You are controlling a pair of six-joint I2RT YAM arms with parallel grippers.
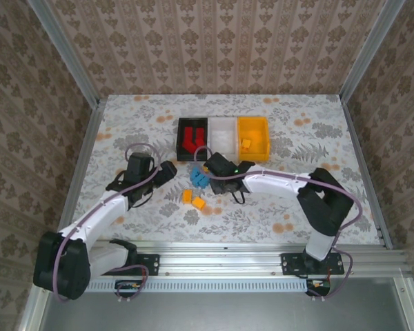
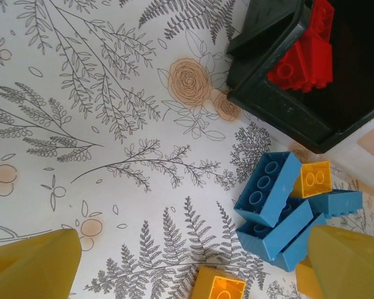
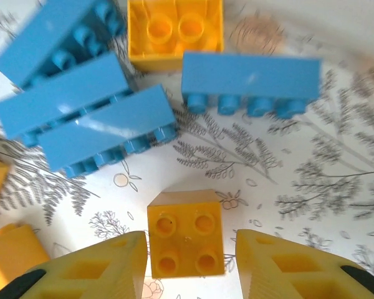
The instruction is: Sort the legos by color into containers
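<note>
We see the right pincer [image 3: 190,252] open abt one brick's width, its two yellow plastic fingers [image 3: 106,271] sitting either side of a small yellow 2x2 brick [image 3: 186,232] that lies flat on the bench [image 3: 336,187]. One finger is right at the brick's edge and the other is just beside it w/ a thin gap. We cannot tell if either pad actually touches. The brick is square and smooth, w/ four round marks on its upper face. Just beyond it lie the blue bricks [image 3: 81,112], long, glossy and rectangular. Three are packed side by side and touching, a fourth is near them, and their stud rows show along the edges. The left pincer [image 2: 190,249] is spread wide and grips nothing, its wedge-shaped yellow tips well apart over the bench's floral-print cover. A second yellow brick [image 2: 219,288] lies between those tips. In the top view the three bins stand in a row, touching, at the far centre. The black bin [image 1: 180,138] holds red bricks [image 1: 192,140], the white bin [image 1: 223,127] is in the middle, and the orange-yellow bin [image 1: 259,131] has a yellow piece [image 1: 247,143] inside. All three are rectangular, open-top and plastic.
</note>
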